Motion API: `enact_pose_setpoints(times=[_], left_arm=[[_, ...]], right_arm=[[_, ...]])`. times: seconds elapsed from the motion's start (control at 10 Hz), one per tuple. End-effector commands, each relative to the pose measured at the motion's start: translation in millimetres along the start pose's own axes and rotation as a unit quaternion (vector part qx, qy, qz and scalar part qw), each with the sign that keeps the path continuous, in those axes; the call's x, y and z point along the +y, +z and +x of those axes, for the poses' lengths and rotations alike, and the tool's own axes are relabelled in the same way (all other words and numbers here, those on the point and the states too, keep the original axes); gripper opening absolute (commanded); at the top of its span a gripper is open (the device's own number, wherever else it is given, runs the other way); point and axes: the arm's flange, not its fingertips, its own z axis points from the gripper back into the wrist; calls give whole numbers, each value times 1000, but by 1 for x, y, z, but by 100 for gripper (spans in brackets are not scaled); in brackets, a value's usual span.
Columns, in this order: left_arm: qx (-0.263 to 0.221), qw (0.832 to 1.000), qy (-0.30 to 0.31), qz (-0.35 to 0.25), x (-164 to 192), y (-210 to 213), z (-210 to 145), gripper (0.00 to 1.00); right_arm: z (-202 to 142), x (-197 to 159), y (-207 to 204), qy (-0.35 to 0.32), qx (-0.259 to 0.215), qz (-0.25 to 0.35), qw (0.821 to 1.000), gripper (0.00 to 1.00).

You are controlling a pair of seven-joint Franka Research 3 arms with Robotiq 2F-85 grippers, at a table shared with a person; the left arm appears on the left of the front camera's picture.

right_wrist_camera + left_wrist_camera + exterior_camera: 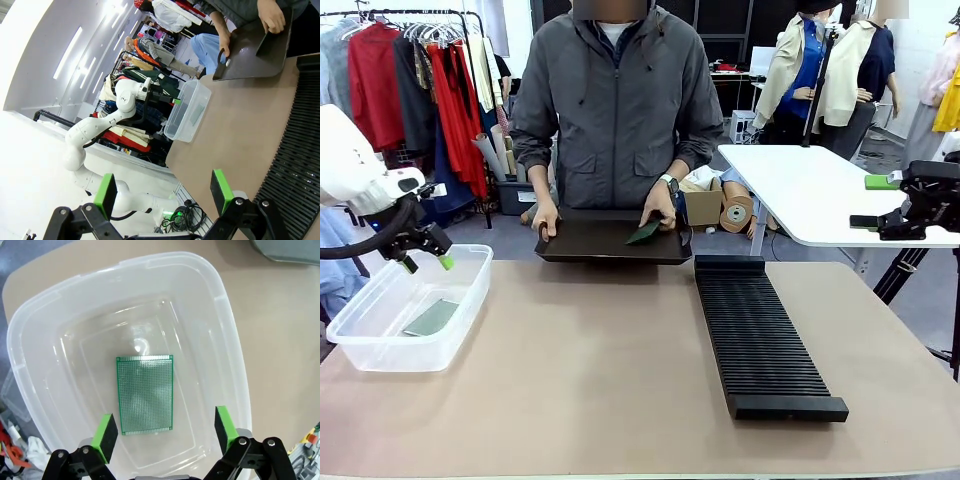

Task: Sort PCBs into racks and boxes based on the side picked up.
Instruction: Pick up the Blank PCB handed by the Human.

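Observation:
A pale green PCB (145, 394) lies flat on the floor of the clear box (230, 340). My left gripper (166, 432) hangs open just above it, nothing between its green pads (107, 431). From the front, the left gripper (428, 263) hovers over the box (380, 350), and the PCB (432, 317) rests inside. Across the table, a person holds a shallow black tray (590, 245) with a dark PCB (643, 233) tilted under one hand. The ribbed black rack (760, 335) lies right of centre. My right gripper (164, 194) is open and empty, raised at the far right (885, 225).
A second white table (800, 190) stands behind the right side. Clothes racks and cardboard boxes fill the background. Bare tan tabletop (590, 370) spans between the box and the rack.

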Motion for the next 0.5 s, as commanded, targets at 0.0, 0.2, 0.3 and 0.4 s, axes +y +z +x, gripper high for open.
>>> enact_pose_setpoints(times=[0.0,0.2,0.3,0.4], left_arm=[[0,1000,9,7,-4,-2,1,100],[-11,999,24,-21,-4,5,6,100],[-34,997,35,-52,-4,14,11,100],[-57,991,58,-108,1,24,15,100]], right_arm=[[1,2,0,1,-2,4,1000,100],[1,2,0,1,-2,4,1000,100],[1,2,0,1,-2,4,1000,100],[1,2,0,1,-2,4,1000,100]])
